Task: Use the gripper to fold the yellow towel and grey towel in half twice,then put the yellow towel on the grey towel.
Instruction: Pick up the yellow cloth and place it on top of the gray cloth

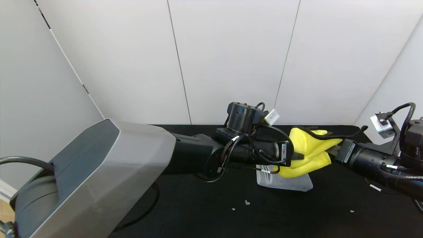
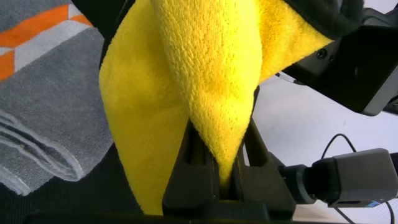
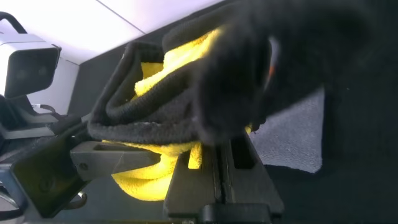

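Black tabletop (image 1: 198,205): both grippers, left (image 1: 299,155) and right (image 1: 330,150), pinch the yellow towel (image 1: 309,155) aloft, mid-fold; grey towel (image 1: 290,183) lies at six o'clock beneath. Next, lower it flat.

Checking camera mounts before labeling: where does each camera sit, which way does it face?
Head: on the head, facing forward and down at the black table; both arms show, meeting at the yellow towel over the grey towel.
Left wrist: on the left arm, along its tool, shut on the yellow towel.
Right wrist: on the right arm, along its tool, shut on the same towel.
Shared: both towels.
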### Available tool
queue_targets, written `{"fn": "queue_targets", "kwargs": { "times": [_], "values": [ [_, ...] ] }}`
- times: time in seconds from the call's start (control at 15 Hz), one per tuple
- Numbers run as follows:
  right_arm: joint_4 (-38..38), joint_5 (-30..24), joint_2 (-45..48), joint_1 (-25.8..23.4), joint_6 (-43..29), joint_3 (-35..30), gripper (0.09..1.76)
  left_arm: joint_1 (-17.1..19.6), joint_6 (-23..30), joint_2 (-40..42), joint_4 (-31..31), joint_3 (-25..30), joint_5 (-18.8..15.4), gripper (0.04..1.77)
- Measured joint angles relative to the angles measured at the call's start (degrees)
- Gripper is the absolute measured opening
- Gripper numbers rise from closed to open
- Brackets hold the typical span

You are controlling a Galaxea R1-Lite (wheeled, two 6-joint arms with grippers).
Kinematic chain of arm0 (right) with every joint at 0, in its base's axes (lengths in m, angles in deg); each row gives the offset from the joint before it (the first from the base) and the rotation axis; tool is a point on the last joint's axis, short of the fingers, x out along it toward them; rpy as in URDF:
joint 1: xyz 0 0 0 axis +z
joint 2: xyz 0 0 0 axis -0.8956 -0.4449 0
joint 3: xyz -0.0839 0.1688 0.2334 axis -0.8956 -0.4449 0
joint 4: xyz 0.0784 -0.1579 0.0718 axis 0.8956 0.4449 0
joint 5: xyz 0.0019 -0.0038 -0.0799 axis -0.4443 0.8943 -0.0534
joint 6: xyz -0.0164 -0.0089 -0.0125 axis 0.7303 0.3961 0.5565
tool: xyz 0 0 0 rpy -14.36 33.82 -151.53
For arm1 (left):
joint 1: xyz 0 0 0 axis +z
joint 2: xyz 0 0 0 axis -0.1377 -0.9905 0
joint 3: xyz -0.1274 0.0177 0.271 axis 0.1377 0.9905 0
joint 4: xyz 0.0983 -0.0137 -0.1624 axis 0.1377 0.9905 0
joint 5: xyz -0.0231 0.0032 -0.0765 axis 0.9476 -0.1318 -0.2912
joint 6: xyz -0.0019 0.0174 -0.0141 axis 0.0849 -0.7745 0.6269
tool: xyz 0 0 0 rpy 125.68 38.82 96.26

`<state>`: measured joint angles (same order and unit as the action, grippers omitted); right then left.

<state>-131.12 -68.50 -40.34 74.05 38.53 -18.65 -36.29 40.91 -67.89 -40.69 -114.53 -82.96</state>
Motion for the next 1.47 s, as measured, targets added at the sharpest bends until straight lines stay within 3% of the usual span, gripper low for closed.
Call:
{"fn": "queue_targets", "kwargs": {
  "times": [0.4, 0.93, 1.47],
  "values": [
    [-2.06, 0.09, -1.23, -1.02, 0.05, -2.23, 0.14, -1.22, 0.24, -3.00, 0.16, -3.11, 0.13, 0.19],
    [-13.67, -0.61, -12.64, -0.72, 0.02, -1.93, 0.14, 4.27, 0.27, -8.77, 0.09, -6.83, 0.17, 0.19],
    [-17.08, -0.07, -20.53, 3.52, 0.33, -1.79, 0.14, 6.50, 0.17, -10.97, 0.02, -7.33, 0.34, 0.19]
  ]
}}
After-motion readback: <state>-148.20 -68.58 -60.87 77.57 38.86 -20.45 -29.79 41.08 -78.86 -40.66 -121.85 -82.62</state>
